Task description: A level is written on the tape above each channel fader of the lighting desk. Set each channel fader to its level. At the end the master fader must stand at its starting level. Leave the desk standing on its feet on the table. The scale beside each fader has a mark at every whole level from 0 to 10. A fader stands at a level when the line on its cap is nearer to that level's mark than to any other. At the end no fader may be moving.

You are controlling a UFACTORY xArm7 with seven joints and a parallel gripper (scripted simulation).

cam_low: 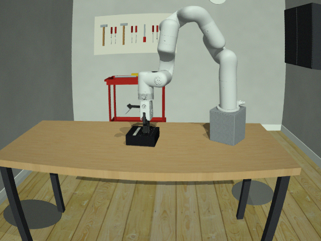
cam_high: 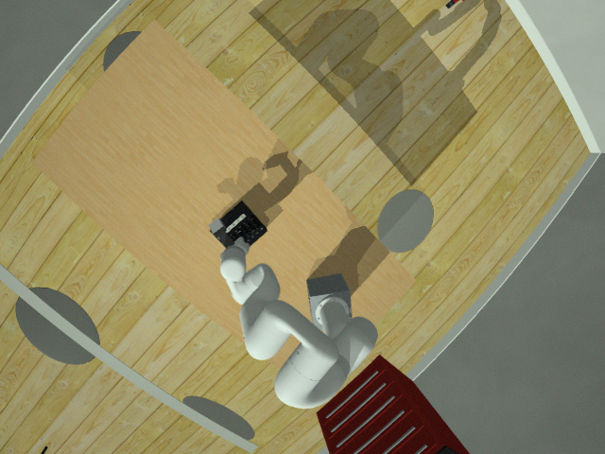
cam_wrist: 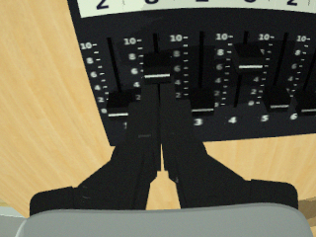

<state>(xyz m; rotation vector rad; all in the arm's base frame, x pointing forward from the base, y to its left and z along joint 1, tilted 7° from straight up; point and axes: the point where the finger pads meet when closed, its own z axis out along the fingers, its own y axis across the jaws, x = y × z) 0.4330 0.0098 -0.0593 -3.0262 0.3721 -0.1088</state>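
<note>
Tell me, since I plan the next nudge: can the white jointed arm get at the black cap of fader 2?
Probably yes: the closed gripper's fingertips appear right at that cap, with nothing visible between.

So there's a plank floor (cam_high: 273,82) (cam_low: 155,207), plain grey walls, a pale tool board (cam_low: 98,36) (two hammers on it, nice) and a red cart (cam_high: 371,405) (cam_low: 121,82) below the board.

Views, three: top, high overhead, facing down; exterior, farther back, level-ish, facing the tabletop (cam_high: 146,122) (cam_low: 90,152) and wall (cam_low: 191,85); wrist, close above the desk (cam_high: 253,215) (cam_low: 141,141) (cam_wrist: 143,25), which all share.
</note>
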